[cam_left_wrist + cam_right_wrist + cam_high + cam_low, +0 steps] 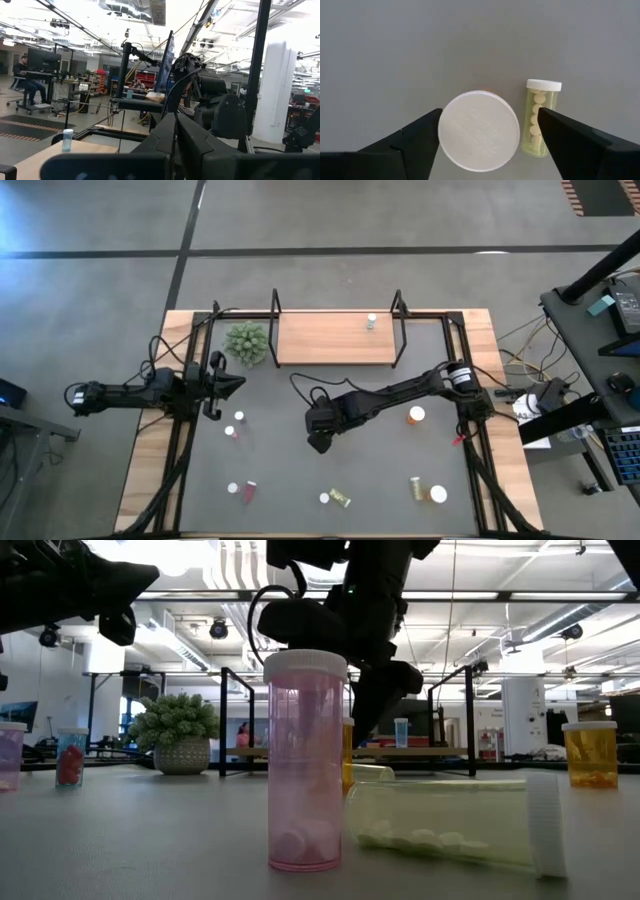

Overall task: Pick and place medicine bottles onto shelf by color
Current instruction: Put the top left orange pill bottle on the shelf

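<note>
The dark grey mat (380, 470) covers most of the table, and the wooden shelf (330, 340) stands at its far edge with only one small bottle (371, 322) on it, so I judge the sorting is near its beginning. The other bottles are scattered over the mat. The right arm reaches from its base toward the middle of the mat, bent down at the wrist. The right gripper (490, 111) points straight down with its fingers spread wide, holding nothing. It hangs above a standing orange bottle (305, 760), whose white cap shows between the two fingers in the right wrist view. A yellow-green bottle (450, 825) lies on its side just beside the orange one, partly under one finger. The left arm waits at the left side of the mat, near the small plant (246, 342). The left gripper (215, 385) is empty, and its fingers look pressed together. The orange bottle seems light and stiff, with smooth plastic walls, so it may slip or tip easily. I think the best hold is across the round body just below the cap. The fingers should come down carefully so that they do not push the lying bottle.
</note>
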Robot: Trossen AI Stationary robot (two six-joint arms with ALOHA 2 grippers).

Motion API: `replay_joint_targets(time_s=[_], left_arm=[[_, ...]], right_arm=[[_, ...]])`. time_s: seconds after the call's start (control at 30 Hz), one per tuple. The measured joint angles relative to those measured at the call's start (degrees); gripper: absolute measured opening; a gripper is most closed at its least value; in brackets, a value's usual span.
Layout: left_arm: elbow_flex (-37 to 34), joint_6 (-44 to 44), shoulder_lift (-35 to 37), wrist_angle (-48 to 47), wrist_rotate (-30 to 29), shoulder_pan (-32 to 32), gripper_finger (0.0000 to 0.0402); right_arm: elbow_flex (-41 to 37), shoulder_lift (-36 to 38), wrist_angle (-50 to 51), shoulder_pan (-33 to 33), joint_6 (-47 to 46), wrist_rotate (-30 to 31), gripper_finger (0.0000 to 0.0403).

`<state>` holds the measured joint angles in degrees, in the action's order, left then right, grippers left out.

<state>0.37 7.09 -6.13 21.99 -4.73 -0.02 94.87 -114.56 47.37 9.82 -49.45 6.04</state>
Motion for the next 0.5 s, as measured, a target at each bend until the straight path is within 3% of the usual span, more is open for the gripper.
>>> replay_joint_targets(time_s=[0.33,0.5], left_arm=[[0.0,0.0,0.0,0.0,0.0,0.0,0.0],[0.0,0.0,0.0,0.0,0.0,0.0,0.0]], right_arm=[[0.0,0.0,0.3,0.0,0.0,0.0,0.0207],[0.0,0.2,0.5,0.0,-0.1,-0.8,0.0194]])
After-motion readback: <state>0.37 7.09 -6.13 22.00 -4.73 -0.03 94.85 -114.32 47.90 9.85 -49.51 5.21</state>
